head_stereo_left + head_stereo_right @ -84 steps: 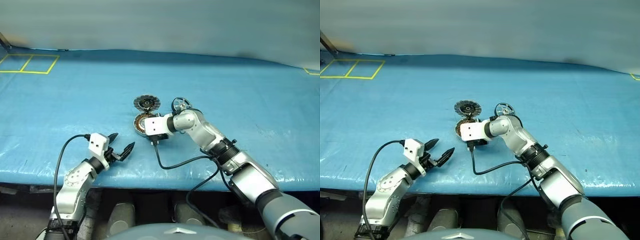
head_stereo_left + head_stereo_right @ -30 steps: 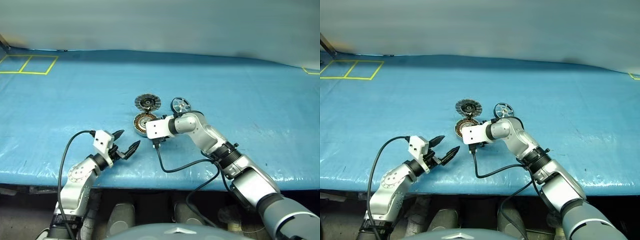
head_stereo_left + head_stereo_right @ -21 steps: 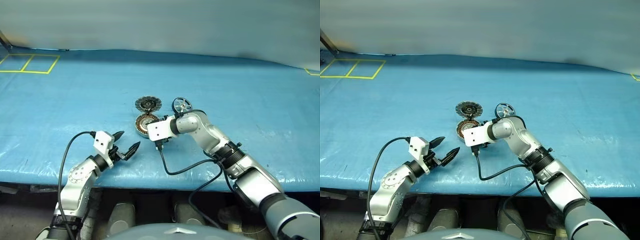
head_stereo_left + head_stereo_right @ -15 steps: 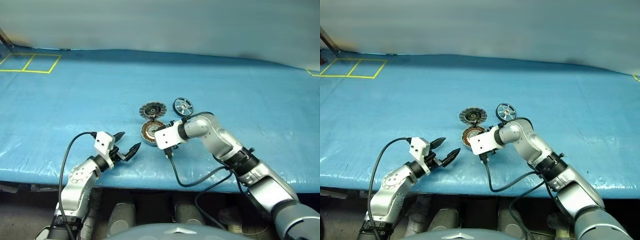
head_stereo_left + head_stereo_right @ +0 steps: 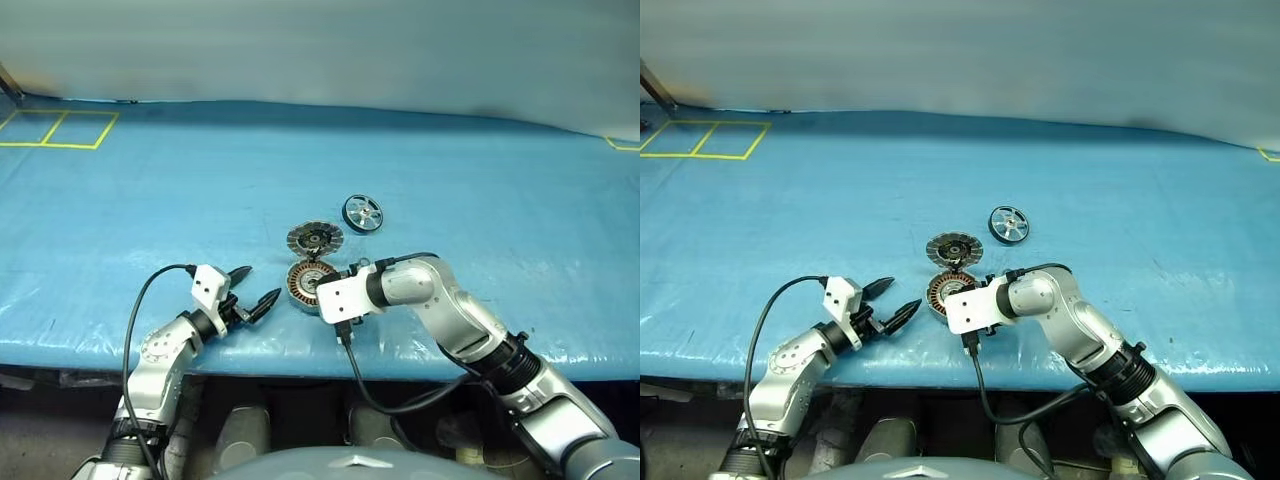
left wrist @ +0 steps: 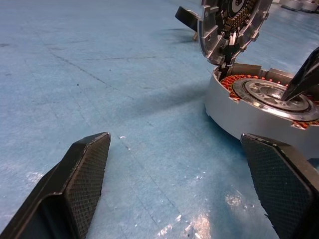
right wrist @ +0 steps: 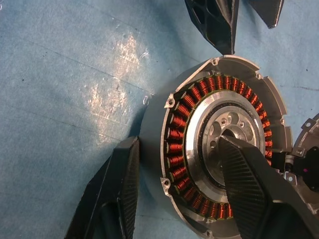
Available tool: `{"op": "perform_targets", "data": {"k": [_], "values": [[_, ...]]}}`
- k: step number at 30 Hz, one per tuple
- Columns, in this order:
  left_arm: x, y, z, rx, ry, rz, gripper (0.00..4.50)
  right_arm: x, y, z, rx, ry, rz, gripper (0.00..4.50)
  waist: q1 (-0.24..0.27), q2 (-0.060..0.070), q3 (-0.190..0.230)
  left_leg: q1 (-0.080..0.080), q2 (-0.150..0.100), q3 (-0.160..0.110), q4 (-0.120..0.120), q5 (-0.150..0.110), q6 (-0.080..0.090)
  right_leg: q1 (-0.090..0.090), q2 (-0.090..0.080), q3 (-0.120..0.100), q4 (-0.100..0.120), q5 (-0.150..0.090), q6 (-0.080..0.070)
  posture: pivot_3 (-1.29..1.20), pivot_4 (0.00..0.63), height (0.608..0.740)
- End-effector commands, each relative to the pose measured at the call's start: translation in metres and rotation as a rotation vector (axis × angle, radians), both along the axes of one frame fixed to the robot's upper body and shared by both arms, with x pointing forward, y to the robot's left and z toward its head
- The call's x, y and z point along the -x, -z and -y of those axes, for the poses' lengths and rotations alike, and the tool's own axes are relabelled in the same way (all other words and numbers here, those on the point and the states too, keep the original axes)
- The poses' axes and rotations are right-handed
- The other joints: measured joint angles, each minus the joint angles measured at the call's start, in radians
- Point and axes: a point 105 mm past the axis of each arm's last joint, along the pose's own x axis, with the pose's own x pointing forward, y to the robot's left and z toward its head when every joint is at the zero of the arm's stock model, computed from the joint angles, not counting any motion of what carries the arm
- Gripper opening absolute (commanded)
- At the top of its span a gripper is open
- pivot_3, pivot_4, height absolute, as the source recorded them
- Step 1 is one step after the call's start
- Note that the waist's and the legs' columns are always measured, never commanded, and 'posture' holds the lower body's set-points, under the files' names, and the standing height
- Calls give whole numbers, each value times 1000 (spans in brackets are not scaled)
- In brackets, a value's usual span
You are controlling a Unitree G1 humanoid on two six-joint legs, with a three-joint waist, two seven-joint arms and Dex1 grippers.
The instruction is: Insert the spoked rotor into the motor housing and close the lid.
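The motor housing (image 5: 308, 284), a disc with copper windings around a silver hub, lies near the table's front edge. My right gripper (image 7: 178, 144) is shut on it, one finger (image 7: 122, 189) outside its wall and the other on the hub. The lid (image 5: 315, 238), grey with a notched rim, stands tilted against the housing's far side (image 6: 232, 22). The spoked rotor (image 5: 362, 213) lies apart, farther back to the right. My left gripper (image 5: 258, 283) is open just left of the housing (image 6: 259, 107), holding nothing.
A blue tarp (image 5: 480, 170) covers the table, and its front edge (image 5: 300, 365) runs close below both grippers. Yellow tape squares (image 5: 60, 127) mark the far left corner. Black cables (image 5: 140, 300) trail from both wrists.
My right gripper has pulled back toward the table's front edge, dragging the housing and the leaning lid away from the rotor, which stayed put. The left gripper has kept its place, still open.
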Motion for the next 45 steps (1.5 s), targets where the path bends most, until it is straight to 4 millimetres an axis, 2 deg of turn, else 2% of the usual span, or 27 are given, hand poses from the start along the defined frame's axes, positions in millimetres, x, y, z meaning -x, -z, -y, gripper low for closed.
{"op": "perform_targets", "data": {"k": [1,10,17,21,26,36,38,43,45], "values": [[-1,-5,2,-7,19,32,4500,-5,11,13,58,47,-19,2057,1,0,0,0,0,0,0,1,0,0,0,0,0,-1,1,0,150,740],[-3,-2,5,-7,25,27,4500,-19,7,15,93,54,47,2057,2,0,0,0,0,0,6,2,0,2,0,0,0,0,-1,0,150,740],[-4,0,5,-5,25,25,4500,-15,8,14,89,33,19,2057,2,0,0,0,0,0,7,2,0,3,0,0,0,0,-1,0,150,740],[-3,1,6,-3,30,23,4500,-12,5,11,60,39,24,3406,3,0,0,-1,0,0,6,2,1,2,0,0,0,0,-1,0,150,740],[-4,3,13,-21,35,18,4500,-3,-11,2,-59,12,1,3406,6,0,0,-1,0,0,5,2,1,2,0,0,0,0,-1,0,150,740],[-10,-2,44,-12,55,22,4500,-3,-36,14,-186,81,52,3406,14,1,1,-2,-1,0,3,2,1,1,0,0,-1,1,1,0,150,740],[-7,-4,50,-11,60,23,4500,-1,-41,17,-227,110,30,3406,16,1,1,-2,-1,-1,3,2,1,1,0,0,-1,1,1,0,150,740],[2,-8,63,-11,66,23,4500,6,-55,31,-473,275,-175,3406,16,0,1,-3,-1,-1,2,2,1,1,-1,1,-2,3,4,0,150,740],[6,-9,66,-13,67,21,4500,-1,-62,42,-574,385,-197,3406,15,0,1,-3,-1,-1,1,2,1,0,-1,1,-2,2,4,0,150,740]]}}
